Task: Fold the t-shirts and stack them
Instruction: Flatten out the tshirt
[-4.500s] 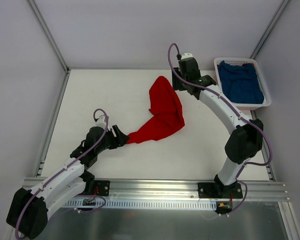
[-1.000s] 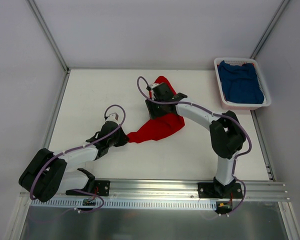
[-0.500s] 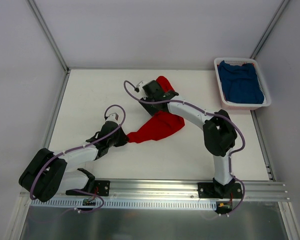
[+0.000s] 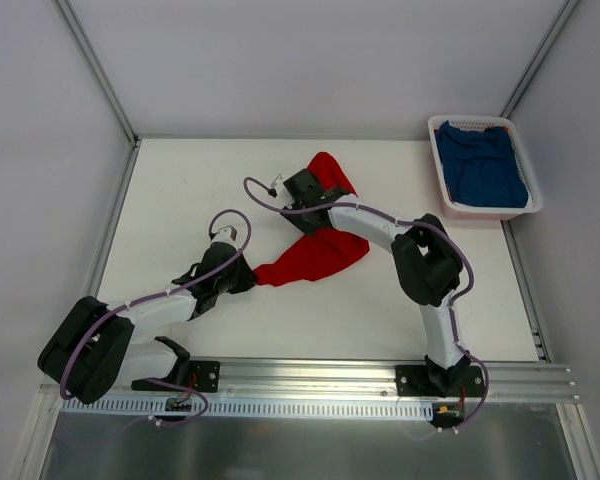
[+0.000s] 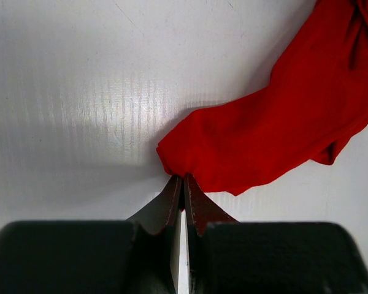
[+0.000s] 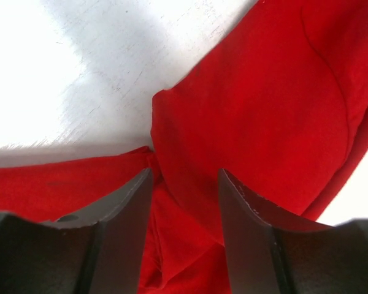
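Left wrist view is showing the left gripper (image 5: 183,179) pinching a corner of the red t-shirt (image 5: 276,122) bunched in the middle of the table (image 4: 180,190), the right gripper (image 6: 184,174) hanging open over a fold, so a hard tug is risking a slip.

Red t-shirt (image 4: 320,255): soft matt cloth

White slatted basket (image 4: 488,212) sitting at far right corner of white table (image 4: 180,195); grey walls enclosing it; aluminium rail (image 4: 310,368) running along near edge.
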`<state>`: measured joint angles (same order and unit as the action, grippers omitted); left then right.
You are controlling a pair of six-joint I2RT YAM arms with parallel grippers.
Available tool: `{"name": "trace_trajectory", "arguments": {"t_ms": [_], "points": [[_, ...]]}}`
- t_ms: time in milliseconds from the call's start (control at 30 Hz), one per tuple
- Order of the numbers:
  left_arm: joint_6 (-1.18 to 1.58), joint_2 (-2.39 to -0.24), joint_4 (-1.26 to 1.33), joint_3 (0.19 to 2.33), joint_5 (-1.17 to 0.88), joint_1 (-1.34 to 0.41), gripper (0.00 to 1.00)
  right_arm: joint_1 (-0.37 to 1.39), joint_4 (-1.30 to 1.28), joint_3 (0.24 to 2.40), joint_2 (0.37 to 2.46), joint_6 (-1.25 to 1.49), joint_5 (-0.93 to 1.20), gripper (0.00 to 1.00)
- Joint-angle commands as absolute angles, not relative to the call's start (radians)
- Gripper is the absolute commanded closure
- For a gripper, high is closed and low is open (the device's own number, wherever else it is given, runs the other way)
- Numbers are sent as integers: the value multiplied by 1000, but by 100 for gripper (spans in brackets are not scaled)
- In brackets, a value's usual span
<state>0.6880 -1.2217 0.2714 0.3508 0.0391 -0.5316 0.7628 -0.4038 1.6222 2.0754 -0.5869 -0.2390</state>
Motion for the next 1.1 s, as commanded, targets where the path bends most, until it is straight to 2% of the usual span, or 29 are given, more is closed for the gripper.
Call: {"name": "trace_trajectory", "arguments": {"t_ms": [0, 200, 233, 467, 800, 1067], "points": [[673, -1213, 293, 354, 61, -546, 100, 758, -384, 1637, 2097, -617, -236, 51], [672, -1223, 299, 350, 63, -546, 100, 749, -377, 1646, 2111, -617, -221, 65], [670, -1221, 301, 350, 63, -546, 100, 746, -377, 1647, 2114, -617, -221, 72], [670, -1223, 302, 350, 61, -545, 100, 747, -370, 1652, 2112, -606, -230, 99], [618, -1189, 220, 426, 84, -546, 100, 747, -370, 1660, 2036, -575, -259, 100], [494, -1069, 19, 673, 153, -546, 100, 747, -451, 1761, 1870, -568, -325, 100]]}}
